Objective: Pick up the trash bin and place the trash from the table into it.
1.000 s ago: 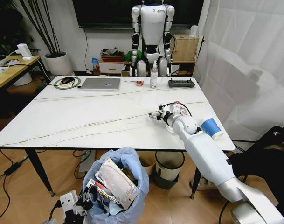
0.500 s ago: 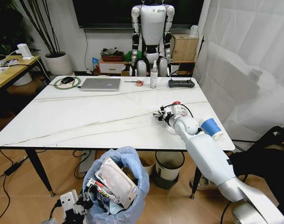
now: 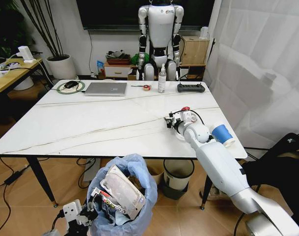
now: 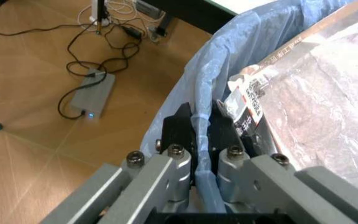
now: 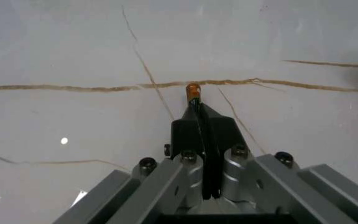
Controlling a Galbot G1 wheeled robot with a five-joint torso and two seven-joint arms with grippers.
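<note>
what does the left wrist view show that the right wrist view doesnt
Left wrist view alone: the left gripper shut on the rim of the trash bin, with a clear packet of trash inside, plus a power adapter and cables on the wooden floor. Right wrist view alone: the right gripper shut on a small orange-tipped piece above the veined white table. Both share a close look along a closed gripper.

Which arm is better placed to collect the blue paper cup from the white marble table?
Right. Its hand is over the table near the cup, clamping something small and orange-tipped, while the left hand grips the blue-bagged trash bin's rim.
</note>
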